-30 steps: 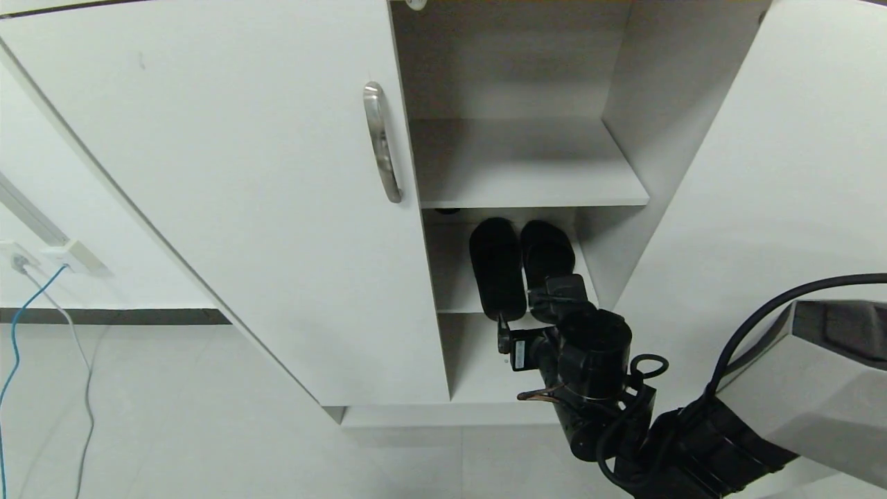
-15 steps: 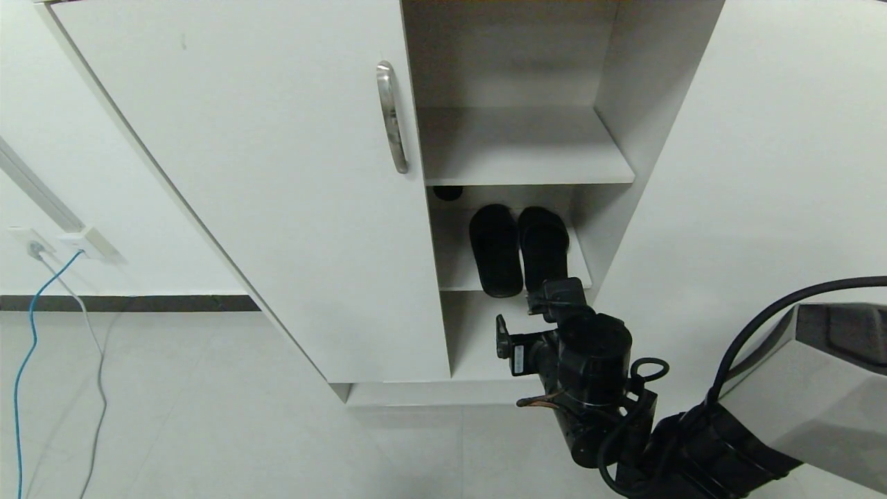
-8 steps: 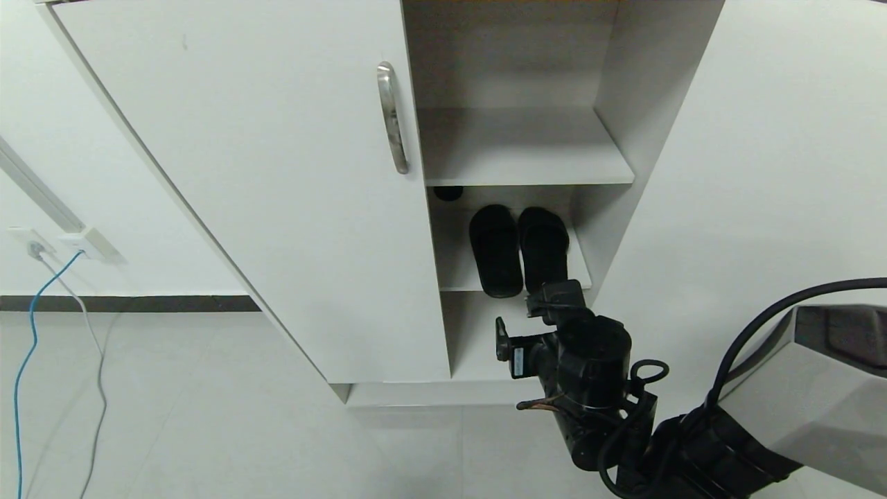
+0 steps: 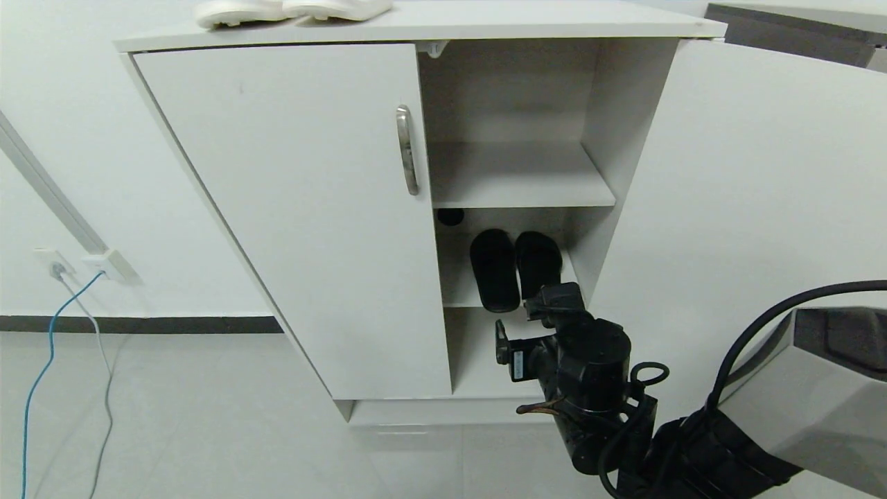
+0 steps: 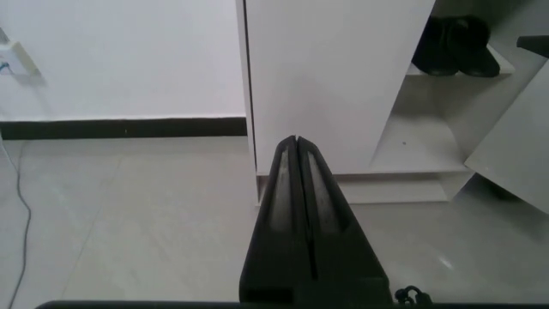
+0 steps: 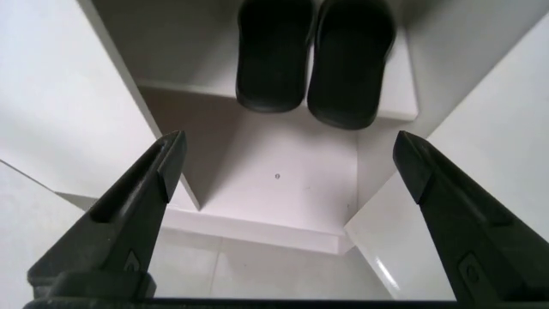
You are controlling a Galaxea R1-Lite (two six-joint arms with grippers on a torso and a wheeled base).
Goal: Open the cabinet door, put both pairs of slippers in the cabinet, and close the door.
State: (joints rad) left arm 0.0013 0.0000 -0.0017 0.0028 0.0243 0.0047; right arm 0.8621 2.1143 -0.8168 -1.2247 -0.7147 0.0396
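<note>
A pair of black slippers lies side by side on the middle shelf of the white cabinet, toes inward. They also show as black slippers and black slippers. A white pair of slippers rests on the cabinet top. The cabinet's right door stands wide open; its left door is closed. My right gripper is open and empty, just outside the cabinet below the black slippers. My left gripper is shut on nothing, low over the floor in front of the closed door.
The closed door carries a metal handle. The upper shelf and bottom compartment hold nothing. A wall socket with a blue cable sits at the left. Pale floor tiles lie before the cabinet.
The head view has drawn back and tilted up, so the cabinet top and white slippers now show. My open right gripper is about as far from the black slippers as two seconds ago.
</note>
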